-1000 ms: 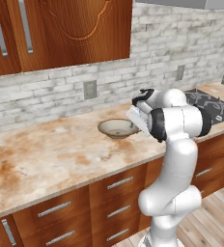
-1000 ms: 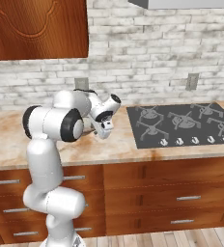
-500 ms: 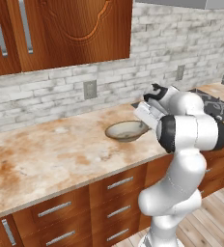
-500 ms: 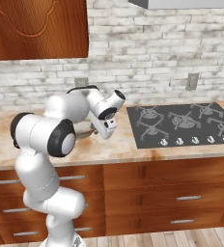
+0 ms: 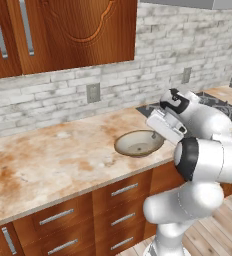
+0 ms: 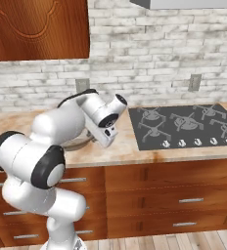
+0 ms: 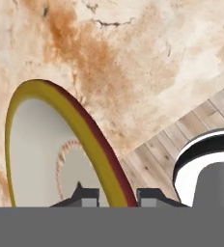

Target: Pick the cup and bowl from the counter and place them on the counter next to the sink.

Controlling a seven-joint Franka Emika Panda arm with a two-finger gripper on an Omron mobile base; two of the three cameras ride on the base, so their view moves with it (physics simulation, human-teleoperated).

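The bowl (image 5: 137, 143), shallow and beige-tan with a speckled inside, is low over the counter (image 5: 53, 155) near its front edge, left of the stovetop. My gripper (image 5: 159, 138) is at the bowl's right rim. In the hand view the bowl (image 7: 36, 154) fills the lower left, and its yellow and red rim runs between the two fingertips (image 7: 87, 195) of my gripper (image 7: 116, 193), which is shut on it. In the right base view the bowl (image 6: 79, 143) is mostly hidden behind my arm, with the gripper (image 6: 93, 140) at its edge. The cup and the sink are out of view.
A dark stovetop (image 5: 218, 107) (image 6: 184, 124) with burner grates and knobs lies just right of the bowl. Wood cabinets hang above the brick wall. The counter (image 7: 133, 58) ends close to the gripper, with wooden floor (image 7: 152, 164) beyond the edge.
The jaws have closed on the bowl's rim. The bowl has shifted a little right and toward the counter's front edge with the hand. My elbow has swung right.
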